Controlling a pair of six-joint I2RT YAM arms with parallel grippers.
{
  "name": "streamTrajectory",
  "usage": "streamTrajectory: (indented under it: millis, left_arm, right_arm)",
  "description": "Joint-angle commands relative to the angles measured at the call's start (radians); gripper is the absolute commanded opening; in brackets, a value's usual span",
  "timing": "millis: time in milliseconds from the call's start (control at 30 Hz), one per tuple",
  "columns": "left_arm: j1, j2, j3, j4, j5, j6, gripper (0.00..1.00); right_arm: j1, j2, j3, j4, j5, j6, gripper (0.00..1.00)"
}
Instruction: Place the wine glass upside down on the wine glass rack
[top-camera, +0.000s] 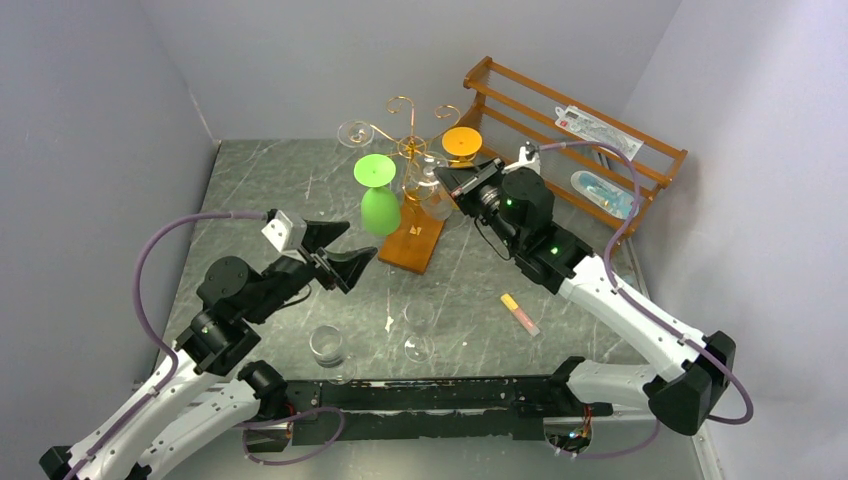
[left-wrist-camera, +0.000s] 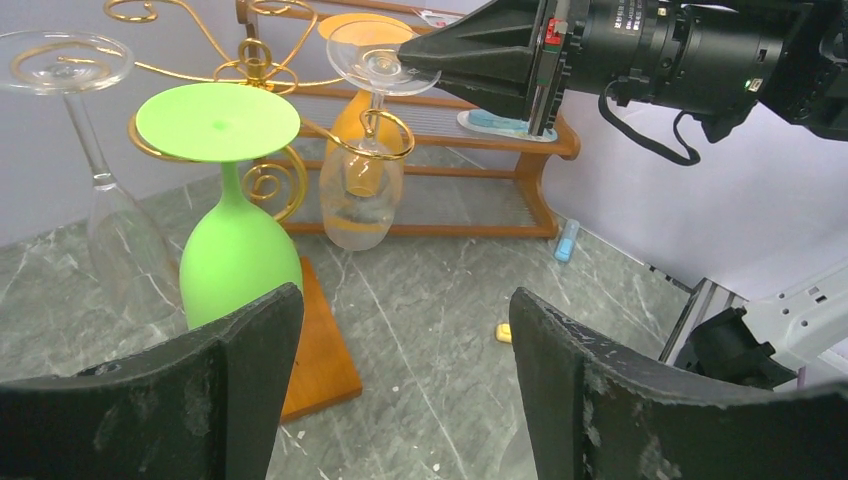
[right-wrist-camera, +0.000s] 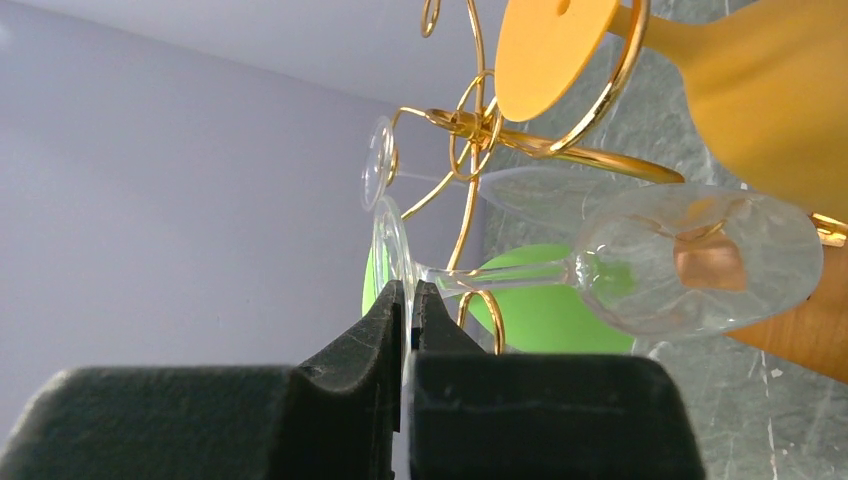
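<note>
A clear wine glass (top-camera: 432, 196) hangs upside down at the front right of the gold wire wine glass rack (top-camera: 405, 140). My right gripper (right-wrist-camera: 408, 290) is shut on the rim of the glass's foot (right-wrist-camera: 388, 235). The stem (left-wrist-camera: 378, 100) passes through a curled gold arm (left-wrist-camera: 392, 135), with the bowl (left-wrist-camera: 355, 200) below it. My left gripper (left-wrist-camera: 405, 300) is open and holds nothing. It hovers high over the table, just left of the rack's orange-brown wooden base (left-wrist-camera: 320, 350).
The rack also holds a green glass (top-camera: 378, 200), an orange glass (top-camera: 461, 142) and another clear glass (top-camera: 355, 132). Two clear glasses (top-camera: 328, 345) (top-camera: 418, 330) stand near the front. A yellow-pink stick (top-camera: 519, 313) lies right. A slatted wooden shelf (top-camera: 505, 92) stands behind.
</note>
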Motion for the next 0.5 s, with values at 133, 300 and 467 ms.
streamTrajectory:
  millis: [133, 300, 467]
  left_arm:
    - [-0.003, 0.005, 0.038, -0.092, -0.106, -0.048, 0.79]
    - [-0.003, 0.010, 0.051, -0.120, -0.108, -0.055, 0.80]
    - [-0.004, 0.016, 0.072, -0.157, -0.158, -0.069, 0.80]
  right_arm:
    - [-0.026, 0.045, 0.060, 0.077, -0.141, -0.014, 0.00]
    - [-0.039, 0.076, 0.074, 0.080, -0.207, -0.017, 0.00]
    - [-0.039, 0.073, 0.077, 0.066, -0.229, -0.037, 0.00]
